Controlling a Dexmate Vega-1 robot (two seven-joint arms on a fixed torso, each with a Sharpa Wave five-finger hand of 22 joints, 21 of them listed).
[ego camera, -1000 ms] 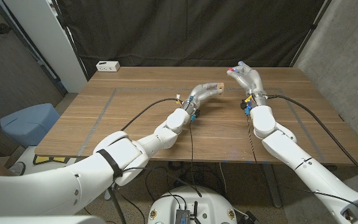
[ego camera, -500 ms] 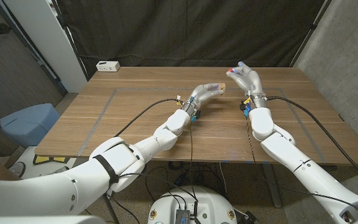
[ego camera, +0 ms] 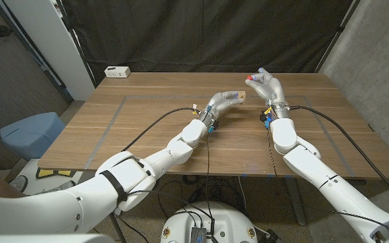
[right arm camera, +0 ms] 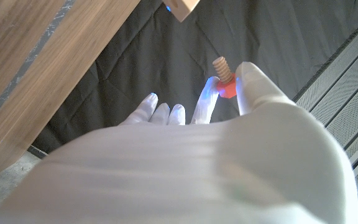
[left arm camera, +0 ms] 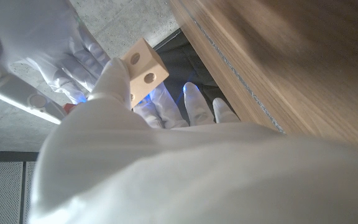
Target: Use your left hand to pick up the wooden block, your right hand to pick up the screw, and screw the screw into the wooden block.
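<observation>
Holding the pale wooden cube-shaped block with round drilled holes (left arm camera: 143,70) pinched at its fingertips, the left hand (ego camera: 223,101) is raised over the far middle of the brown wooden desk (ego camera: 147,128), clear of the surface. The right hand (ego camera: 267,86) pinches the screw with a red head and tan wooden threaded shank (right arm camera: 224,76) between thumb and a finger, the remaining fingers (right arm camera: 160,112) spread; it is raised toward the desk's far edge, near the block but apart from it. In the right wrist view the shank points toward a corner of the block, with a gap between them. Judged from this, both pickups are complete and the insertion step is pending. Principal risk: misalignment. The shank must meet one hole squarely; an off-axis approach would strike the block face or jam the thread. A fingertip pinch offers little resistance to torque, so the block may rotate or slip in the left hand once turning begins. The screw may likewise drop if the pinch loosens during regrasping. A white box (ego camera: 117,71) sits at the far left corner.
</observation>
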